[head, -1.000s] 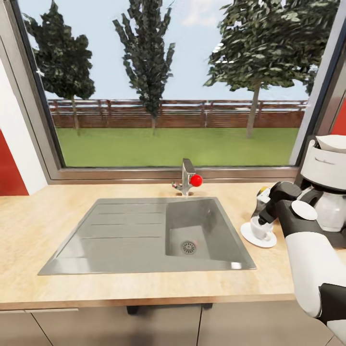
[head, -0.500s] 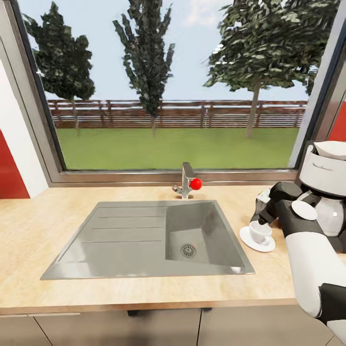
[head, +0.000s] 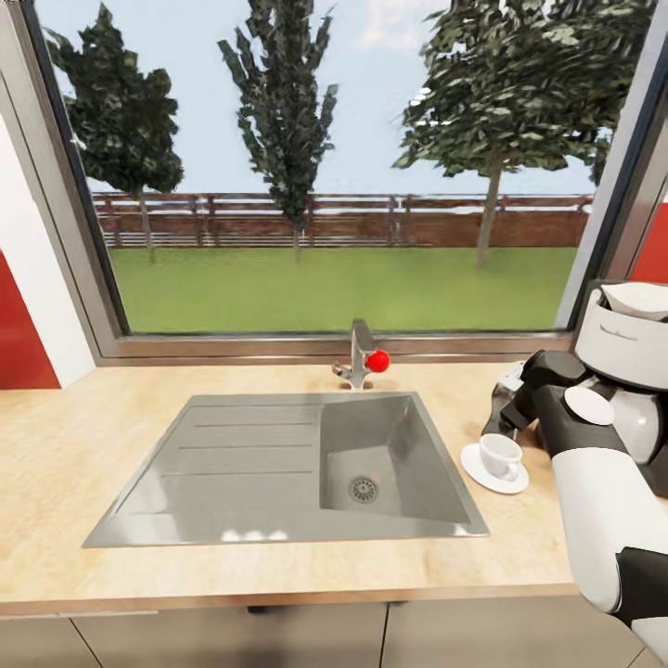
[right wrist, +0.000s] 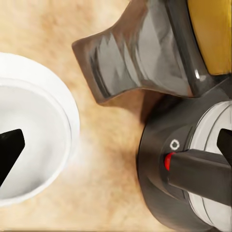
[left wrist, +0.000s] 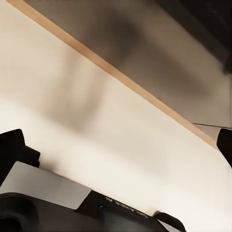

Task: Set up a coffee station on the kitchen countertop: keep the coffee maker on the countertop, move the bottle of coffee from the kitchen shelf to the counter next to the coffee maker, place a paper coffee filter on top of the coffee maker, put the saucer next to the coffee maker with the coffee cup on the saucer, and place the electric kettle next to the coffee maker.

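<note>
You are looking down at the counter [head: 74, 445] with the steel sink [head: 241, 464] set in it. The cup [head: 501, 456] is sitting on the saucer [head: 478, 471], just to the right of the sink. Your right gripper [head: 508, 416] is hanging just behind the cup, not touching it. Its fingers [right wrist: 9, 150] are spread wide and are holding nothing. The coffee maker [head: 631, 371] is standing at the far right of the counter, near the saucer, with the white filter [head: 640, 299] resting on top. From the right wrist, you are seeing the cup [right wrist: 29, 145], the jar's yellow lid [right wrist: 212, 29], and the maker's black base with its red switch [right wrist: 168, 161]. Your left gripper [left wrist: 116, 145] is pointing at a pale flat surface. I cannot tell if it is spread or closed.
</note>
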Robot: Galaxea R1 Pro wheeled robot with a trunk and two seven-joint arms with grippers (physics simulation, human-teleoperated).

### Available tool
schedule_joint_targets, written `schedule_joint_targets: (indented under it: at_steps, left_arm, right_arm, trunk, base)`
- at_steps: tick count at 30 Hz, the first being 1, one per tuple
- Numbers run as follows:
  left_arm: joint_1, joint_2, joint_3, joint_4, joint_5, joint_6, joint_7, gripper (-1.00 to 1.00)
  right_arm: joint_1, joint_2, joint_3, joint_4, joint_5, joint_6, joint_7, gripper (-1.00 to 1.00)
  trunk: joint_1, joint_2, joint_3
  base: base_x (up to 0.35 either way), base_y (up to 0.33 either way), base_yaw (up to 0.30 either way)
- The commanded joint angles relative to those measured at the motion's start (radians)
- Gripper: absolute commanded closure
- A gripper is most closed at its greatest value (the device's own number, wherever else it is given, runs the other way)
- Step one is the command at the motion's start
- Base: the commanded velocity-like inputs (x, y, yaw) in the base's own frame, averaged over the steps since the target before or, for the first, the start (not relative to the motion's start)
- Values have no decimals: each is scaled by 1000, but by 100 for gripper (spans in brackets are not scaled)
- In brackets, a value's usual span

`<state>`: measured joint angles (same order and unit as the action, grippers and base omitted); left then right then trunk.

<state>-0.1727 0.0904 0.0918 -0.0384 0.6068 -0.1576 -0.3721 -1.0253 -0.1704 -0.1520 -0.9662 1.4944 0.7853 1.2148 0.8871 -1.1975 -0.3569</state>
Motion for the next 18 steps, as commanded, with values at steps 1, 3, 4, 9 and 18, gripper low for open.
schedule_joint_targets:
  at_steps: [1, 3, 4, 9, 18]
  left_arm:
    - [-1, 0, 8, 2, -4, -2, -5, -100]
    - [-1, 0, 8, 2, -4, -2, -5, -100]
    - [-1, 0, 8, 2, -4, -2, -5, -100]
    - [-1, 0, 8, 2, -4, -2, -5, -100]
    - [-1, 0, 8, 2, -4, -2, -5, -100]
  right_arm:
    - [-1, 0, -1, -1, 6, 5, 9, -100]
    - [-1, 0, -1, -1, 6, 5, 9, -100]
    - [-1, 0, -1, -2, 6, 5, 9, -100]
    - [-1, 0, -1, -2, 6, 5, 9, -100]
    - [-1, 0, -1, -2, 6, 5, 10, -100]
  trunk:
    - [-4, 7, 2]
    - [-12, 21, 8]
    - [-15, 28, 11]
    - [-19, 35, 15]
    - [-19, 35, 15]
  base:
    - [0, 0, 0]
    - [0, 0, 0]
    - [0, 0, 0]
    - [0, 0, 0]
    - [0, 0, 0]
